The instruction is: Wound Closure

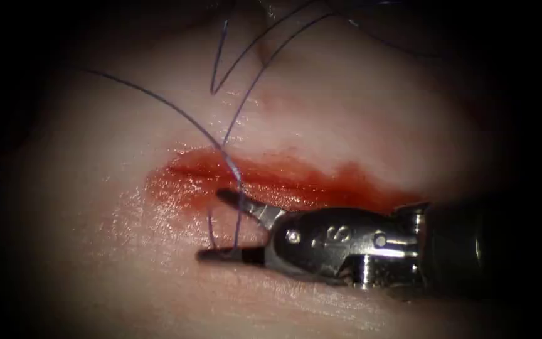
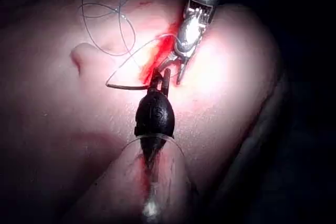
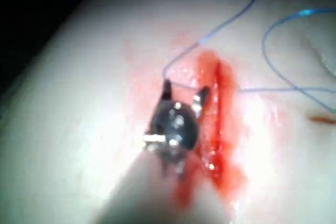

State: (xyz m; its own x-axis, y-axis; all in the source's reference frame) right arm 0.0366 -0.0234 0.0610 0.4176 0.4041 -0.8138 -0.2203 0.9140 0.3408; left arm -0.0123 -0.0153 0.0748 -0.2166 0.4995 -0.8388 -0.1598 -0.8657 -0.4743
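**One tool at the cut, jaws apart, thread between them**

Right tool [image 1: 221, 226] comes in from the right and sits low over the tissue [image 1: 359, 100], just below the cut [image 1: 283, 179]. Jaws spread wide, nothing clamped. Thread [image 1: 236, 201] runs down from the top, crosses the red fluid [image 1: 340, 182] at the cut's left end and passes between the two jaws, touching the lower one. More thread loops lie on the tissue above the cut. Left tool [image 2: 160, 80] is out of the endoscope view; can't tell its jaw state. Can't make out the needle.
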